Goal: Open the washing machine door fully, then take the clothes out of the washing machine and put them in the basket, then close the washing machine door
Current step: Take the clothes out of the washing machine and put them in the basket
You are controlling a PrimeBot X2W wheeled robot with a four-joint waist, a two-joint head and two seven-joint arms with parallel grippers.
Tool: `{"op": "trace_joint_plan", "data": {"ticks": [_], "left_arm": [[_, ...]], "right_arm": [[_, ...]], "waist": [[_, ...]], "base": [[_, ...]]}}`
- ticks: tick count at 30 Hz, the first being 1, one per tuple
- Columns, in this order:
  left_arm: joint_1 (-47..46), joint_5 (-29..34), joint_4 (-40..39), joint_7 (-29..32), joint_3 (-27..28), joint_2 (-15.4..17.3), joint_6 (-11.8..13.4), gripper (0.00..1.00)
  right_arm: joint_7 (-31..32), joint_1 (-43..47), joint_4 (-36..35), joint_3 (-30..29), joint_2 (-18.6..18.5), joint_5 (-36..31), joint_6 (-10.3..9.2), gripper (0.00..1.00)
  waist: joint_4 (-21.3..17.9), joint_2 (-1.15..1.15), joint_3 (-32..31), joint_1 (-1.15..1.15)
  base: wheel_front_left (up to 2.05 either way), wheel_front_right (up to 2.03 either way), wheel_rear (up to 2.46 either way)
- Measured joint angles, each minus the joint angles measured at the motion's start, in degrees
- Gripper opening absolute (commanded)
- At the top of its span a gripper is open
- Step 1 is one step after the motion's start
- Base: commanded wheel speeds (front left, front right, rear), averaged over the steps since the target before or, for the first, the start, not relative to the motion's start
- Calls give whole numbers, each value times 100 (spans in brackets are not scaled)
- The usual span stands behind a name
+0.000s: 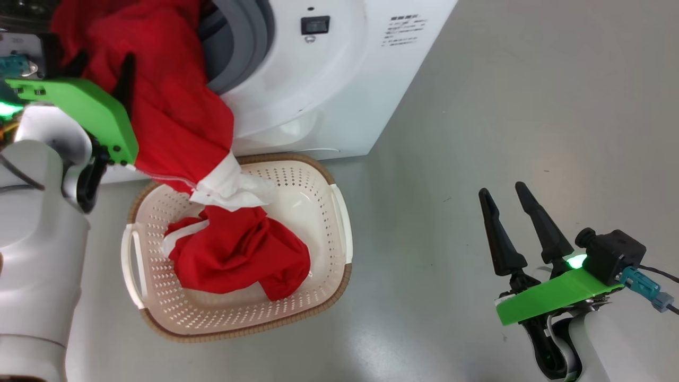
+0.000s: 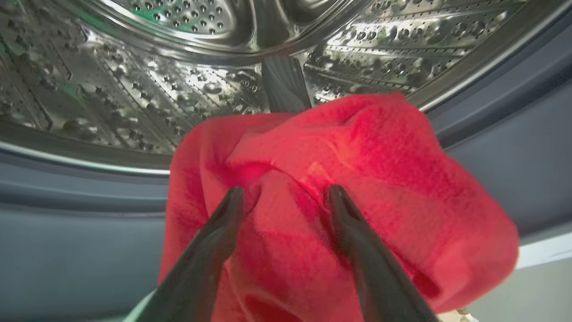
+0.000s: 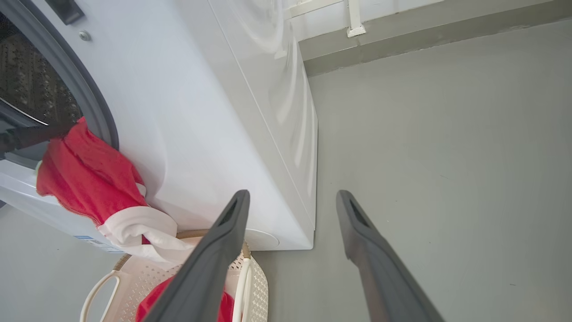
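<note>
Clothes (image 1: 175,106) draped from washing machine (image 1: 318,79) into basket (image 1: 302,180); left pincer (image 2: 286,190) spread against them (right pincer (image 1: 502,189) likewise spread, above floor (image 1: 504,106)).

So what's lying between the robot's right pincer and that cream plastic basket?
Nothing: in the head view, just bare grey floor separates the open, dark-fingered right pincer from the cream perforated plastic basket with its brown rim.

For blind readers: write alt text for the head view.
Red and white clothes trail from the washing machine into a cream basket. The open left claw presses into the cloth; the open right claw hangs over grey floor.
</note>
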Motion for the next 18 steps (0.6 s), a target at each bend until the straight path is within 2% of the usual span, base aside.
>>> {"op": "trace_joint_plan", "data": {"ticks": [6,8,9,10,11,12,18], "left_arm": [[-195,-342,515,110,-276,12,0,100],[-243,-407,626,119,-385,14,0,72],[-265,-466,672,119,-437,14,0,41],[-286,-526,720,120,-494,18,0,33],[-299,-569,757,119,-545,19,0,13],[-306,-606,792,116,-587,19,0,0],[-318,-781,869,-233,-816,31,0,0]], "right_arm": [[0,1,9,9,7,0,0,100],[0,1,10,9,9,0,0,100],[0,1,10,9,9,1,0,100],[0,1,10,10,10,1,0,100],[0,1,10,11,11,1,0,100],[0,1,9,11,11,1,0,100],[0,1,8,7,11,1,0,100]], "waist": [[-75,0,-58,0],[-82,0,-79,0],[-84,0,-84,0],[-86,0,-87,0],[-88,0,-89,0],[-90,0,-92,0],[-73,0,-95,0]], "base": [[0,0,0],[0,0,0],[0,0,0],[0,0,0],[0,0,0],[0,0,0],[0,0,0]]}}
